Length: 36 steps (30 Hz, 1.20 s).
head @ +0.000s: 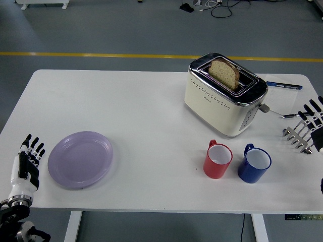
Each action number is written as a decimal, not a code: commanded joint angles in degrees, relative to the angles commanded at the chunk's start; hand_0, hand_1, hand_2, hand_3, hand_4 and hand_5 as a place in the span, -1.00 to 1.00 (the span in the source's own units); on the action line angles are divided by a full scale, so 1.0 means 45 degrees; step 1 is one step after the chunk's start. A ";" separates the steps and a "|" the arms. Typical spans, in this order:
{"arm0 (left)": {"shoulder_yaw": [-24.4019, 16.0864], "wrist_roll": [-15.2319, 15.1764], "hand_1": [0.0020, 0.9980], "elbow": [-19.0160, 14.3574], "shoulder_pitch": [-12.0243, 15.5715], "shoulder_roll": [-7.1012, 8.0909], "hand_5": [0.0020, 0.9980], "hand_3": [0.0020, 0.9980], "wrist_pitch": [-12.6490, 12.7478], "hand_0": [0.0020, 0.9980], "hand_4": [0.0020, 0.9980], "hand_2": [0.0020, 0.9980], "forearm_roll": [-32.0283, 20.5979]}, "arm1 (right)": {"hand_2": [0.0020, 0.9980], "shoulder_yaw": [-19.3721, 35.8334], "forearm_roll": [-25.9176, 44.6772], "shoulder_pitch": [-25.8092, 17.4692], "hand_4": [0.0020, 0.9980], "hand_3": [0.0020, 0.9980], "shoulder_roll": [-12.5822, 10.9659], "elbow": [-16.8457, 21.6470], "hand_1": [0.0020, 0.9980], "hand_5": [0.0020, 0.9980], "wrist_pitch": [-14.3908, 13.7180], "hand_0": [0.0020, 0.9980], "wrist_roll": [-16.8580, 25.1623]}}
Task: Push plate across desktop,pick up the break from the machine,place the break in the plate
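I am in a lab or test hall, not a kitchen: my white worktop stands on a bare grey floor marked with a yellow line, black cables trail across it beyond, and white equipment feet show far off.

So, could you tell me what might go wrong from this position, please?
1. The left hand sits just beside the purple plate; a push toward the toaster could run it into the plate.
2. The bread stands in a narrow slot, so fingers might crush it.
3. The right hand lies near a metal rack and could snag on it.
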 joint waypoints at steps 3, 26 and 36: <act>0.0069 0.0012 0.85 0.0031 -0.0018 0.0007 1.00 1.00 -0.0051 0.84 0.03 0.93 0.0002 | 0.28 -0.0003 0.0003 0.0000 -0.10 0.28 0.0005 -0.0002 0.28 0.13 0.0000 0.35 0.0002; 0.0639 0.0082 0.81 0.0280 -0.0281 0.0065 1.00 0.95 -0.0407 0.80 0.02 0.90 -0.0244 | 0.28 0.0081 0.0020 0.0063 -0.10 0.28 0.0038 -0.0005 0.28 0.13 0.0005 0.35 0.0005; 0.1055 0.0106 0.80 0.0229 -0.0333 0.0093 1.00 0.94 -0.0589 0.78 0.03 0.90 -0.0684 | 0.28 0.0094 0.0020 0.0099 -0.10 0.28 0.0038 0.0009 0.28 0.13 0.0006 0.35 0.0003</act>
